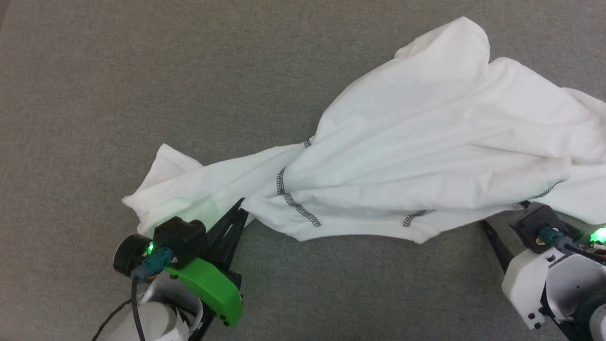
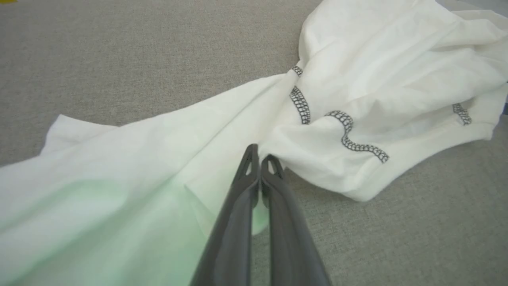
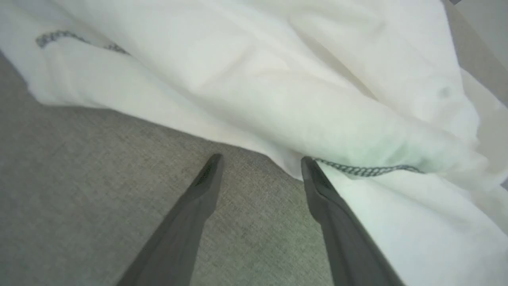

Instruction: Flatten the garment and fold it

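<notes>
- I see a flat grey surface (image 1: 142, 71) under everything in the head view.
- Up close it looks like woven cloth with tiny threads.
- The light is soft and even, with only faint shadows.
- A tiny yellow bit (image 2: 7, 1) sits in the top left corner of the left wrist view; I cannot tell what it is.

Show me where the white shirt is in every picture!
Head view: shirt runs from lower left to right edge.
Left wrist view: shirt covers left and upper right.
Right wrist view: shirt covers top and right.
Shared landmark: its dark zigzag seams.
</notes>
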Tool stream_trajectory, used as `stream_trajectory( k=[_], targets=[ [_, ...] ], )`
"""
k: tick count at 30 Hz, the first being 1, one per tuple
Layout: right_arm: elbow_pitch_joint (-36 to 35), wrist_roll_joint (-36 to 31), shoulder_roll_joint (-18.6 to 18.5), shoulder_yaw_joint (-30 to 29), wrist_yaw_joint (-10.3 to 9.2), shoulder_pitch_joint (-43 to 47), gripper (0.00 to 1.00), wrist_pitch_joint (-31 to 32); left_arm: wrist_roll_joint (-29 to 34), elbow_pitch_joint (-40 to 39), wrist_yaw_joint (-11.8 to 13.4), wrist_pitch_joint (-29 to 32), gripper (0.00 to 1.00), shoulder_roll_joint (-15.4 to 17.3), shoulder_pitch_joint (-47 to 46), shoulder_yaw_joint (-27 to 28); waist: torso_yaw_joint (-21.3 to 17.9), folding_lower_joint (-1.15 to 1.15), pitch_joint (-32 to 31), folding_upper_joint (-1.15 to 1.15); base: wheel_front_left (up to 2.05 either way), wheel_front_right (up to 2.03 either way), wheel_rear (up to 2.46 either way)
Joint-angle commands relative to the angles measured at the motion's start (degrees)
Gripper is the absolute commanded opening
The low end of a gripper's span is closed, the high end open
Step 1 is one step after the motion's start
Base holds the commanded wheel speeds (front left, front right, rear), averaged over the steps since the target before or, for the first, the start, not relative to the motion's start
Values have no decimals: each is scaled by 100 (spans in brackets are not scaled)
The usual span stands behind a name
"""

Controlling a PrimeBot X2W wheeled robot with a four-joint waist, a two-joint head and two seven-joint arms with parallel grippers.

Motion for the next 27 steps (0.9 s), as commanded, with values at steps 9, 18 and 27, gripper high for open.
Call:
stream_trajectory(
  k=[9,18,27],
  targets=[
    [455,-19,-81,254,-9,-489,0,-65,-75,63,-37,-55,0,-66,-185,-54,74,0,243,0,0,0,0],
    [377,14,91,85,-9,-495,0,-162,-121,140,-71,-143,0,-107,-236,-61,40,0,151,0,0,0,0],
    [-241,5,584,-321,-9,-402,0,-560,-500,-352,-127,-498,0,-85,-74,265,-212,0,-351,0,0,0,0]
  ],
)
